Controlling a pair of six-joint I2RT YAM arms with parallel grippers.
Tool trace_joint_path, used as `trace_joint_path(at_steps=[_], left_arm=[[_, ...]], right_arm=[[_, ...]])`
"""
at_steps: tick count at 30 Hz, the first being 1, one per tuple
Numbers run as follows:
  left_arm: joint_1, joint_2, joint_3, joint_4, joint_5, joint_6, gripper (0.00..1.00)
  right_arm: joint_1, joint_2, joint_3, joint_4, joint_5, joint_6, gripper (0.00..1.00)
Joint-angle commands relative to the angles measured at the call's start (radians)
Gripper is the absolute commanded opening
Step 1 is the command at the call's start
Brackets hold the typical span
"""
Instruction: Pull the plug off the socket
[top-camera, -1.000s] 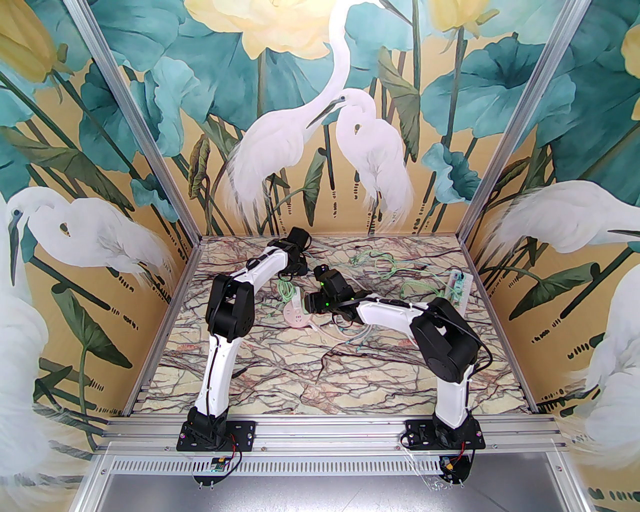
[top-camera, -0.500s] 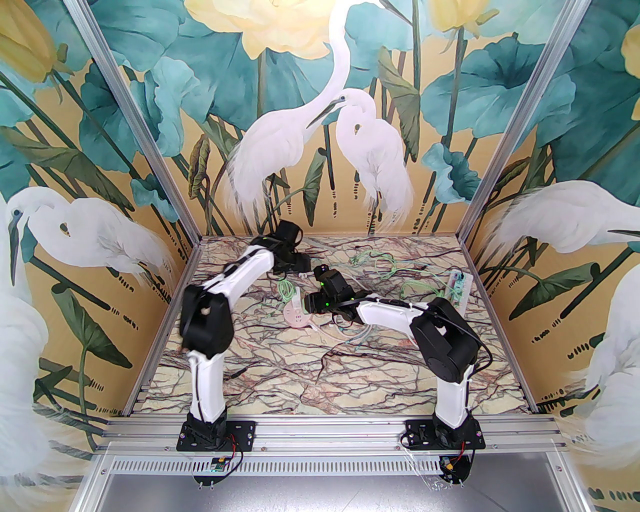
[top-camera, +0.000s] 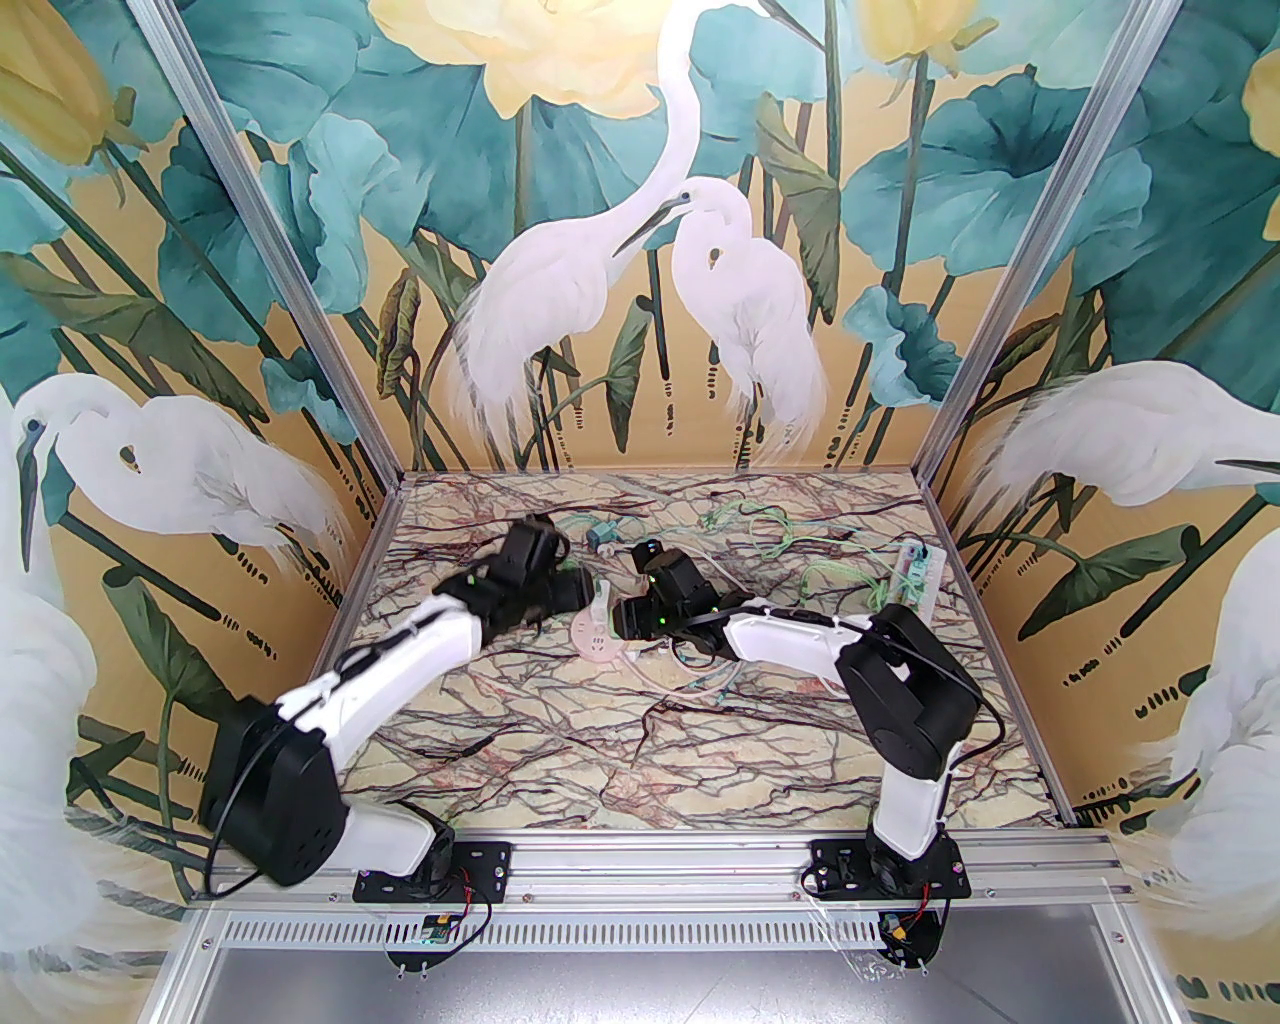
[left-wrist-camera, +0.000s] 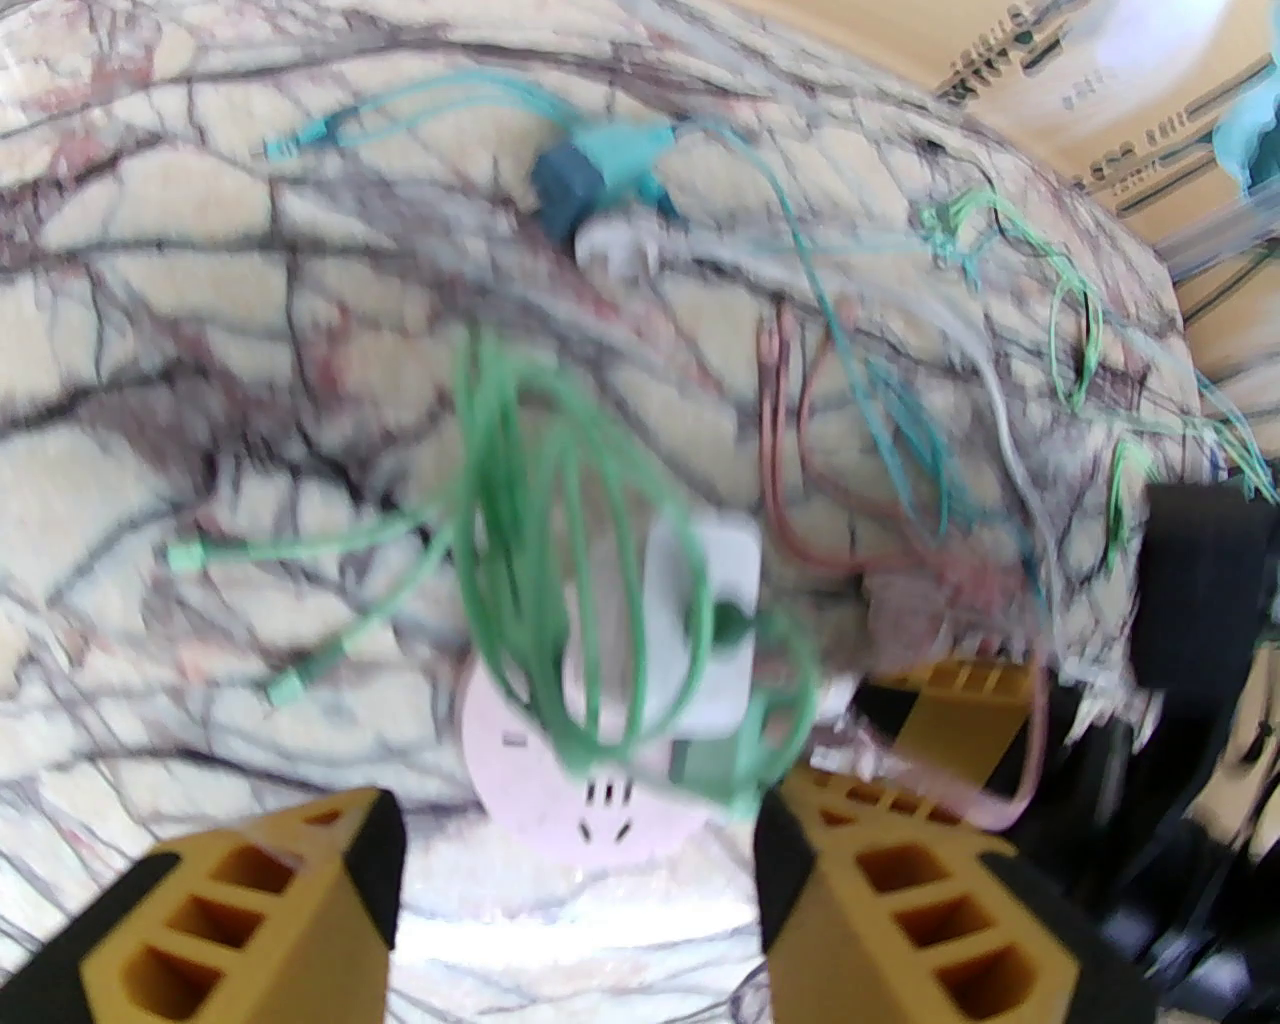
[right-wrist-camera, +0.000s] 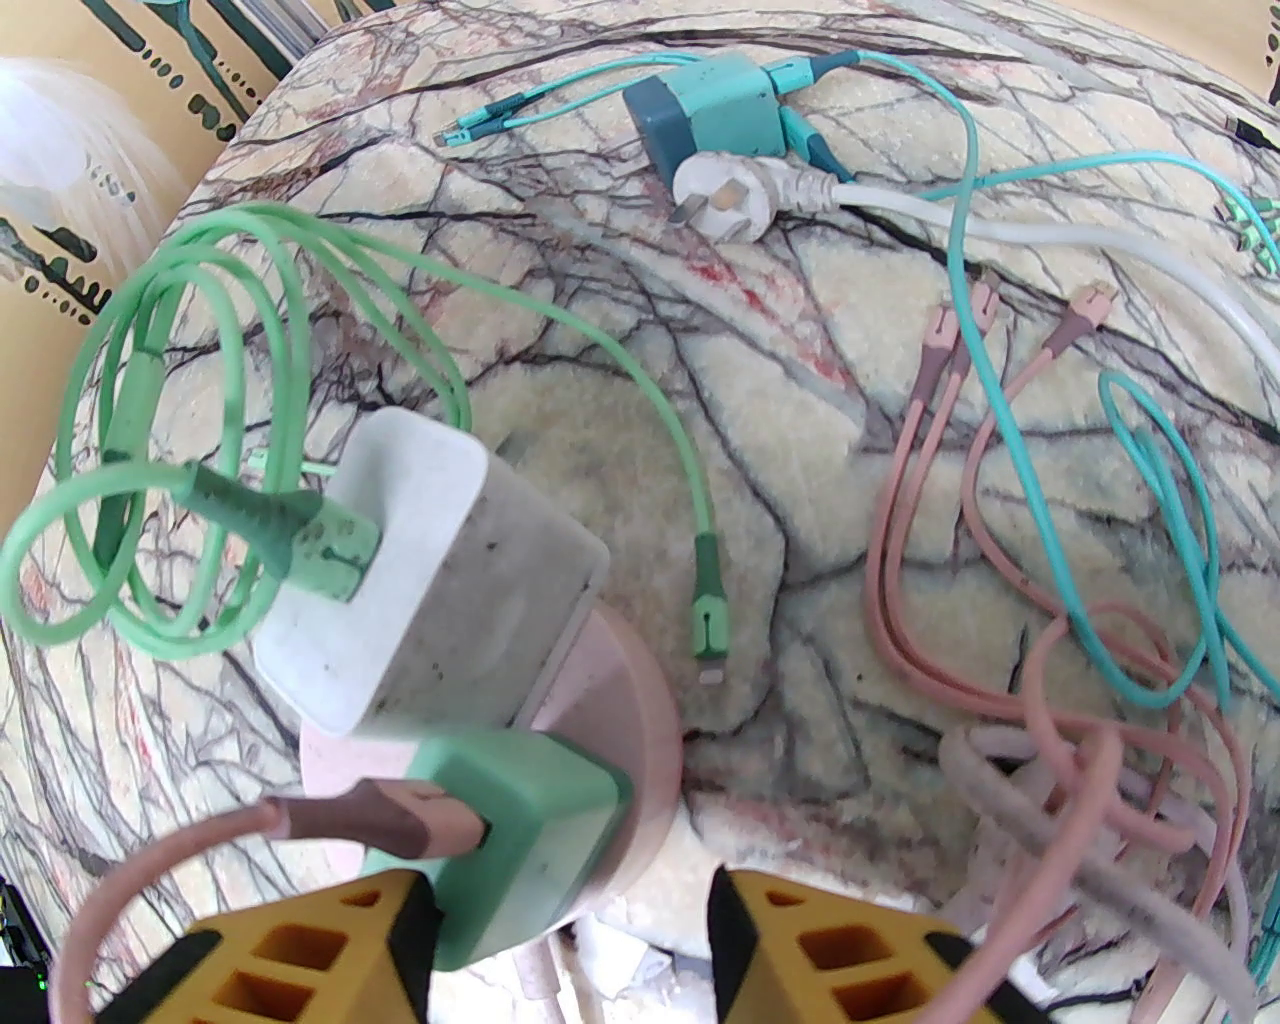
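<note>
The pink round socket (right-wrist-camera: 625, 720) sits tilted at mid-table (top-camera: 597, 645). Two plugs stick in it: a white charger plug (right-wrist-camera: 430, 580) with a green cable, and a mint-green adapter plug (right-wrist-camera: 510, 830) with a pink cable. My right gripper (right-wrist-camera: 570, 940) is open at the socket's right (top-camera: 622, 622) side, not holding it. My left gripper (left-wrist-camera: 580, 810) hovers open just left of the socket (top-camera: 578, 592). The white plug (left-wrist-camera: 700, 620) lies just beyond its fingertips, nothing between them.
A loose teal adapter (right-wrist-camera: 715, 115) and a white three-pin plug (right-wrist-camera: 725, 195) lie at the back (top-camera: 603, 535). Pink, teal and green cables (top-camera: 760, 525) tangle behind the right arm. A clear power strip (top-camera: 918, 575) lies at the right wall.
My left arm swung back from the table's rear, its elbow dropping low to the left, and its gripper came in beside the socket. The teal adapter now lies uncovered at the back. The right arm barely shifted.
</note>
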Motion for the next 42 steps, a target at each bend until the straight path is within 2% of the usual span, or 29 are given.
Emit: trace_joint_path(at_steps=[1,3,11,18,23,26,38,42], left_arm=[[-0.001,-0.044,-0.12,0.156,-0.033,-0.079,0.5],[0.002,-0.048,-0.171,0.198,-0.034,-0.1,0.46],[0.054,-0.004,-0.256,0.311,0.024,-0.125,0.46],[0.101,-0.023,-0.342,0.424,0.053,-0.11,0.48],[0.115,-0.021,-0.352,0.455,0.048,-0.105,0.47],[0.13,-0.011,-0.37,0.508,0.095,-0.125,0.47],[0.131,0.125,-0.35,0.587,0.217,-0.166,0.48],[0.13,0.165,-0.333,0.588,0.257,-0.169,0.49]], right_arm=[[0.015,-0.047,-0.019,-0.025,-0.01,-0.014,0.53],[0.019,-0.052,-0.008,-0.039,0.022,-0.005,0.55],[0.08,-0.034,0.088,-0.18,0.15,0.087,0.57],[0.12,0.099,0.288,-0.367,0.267,0.17,0.57],[0.119,0.172,0.366,-0.444,0.316,0.208,0.54],[0.121,0.197,0.395,-0.477,0.327,0.222,0.54],[0.122,0.267,0.465,-0.534,0.385,0.202,0.44],[0.124,0.276,0.473,-0.522,0.388,0.171,0.36]])
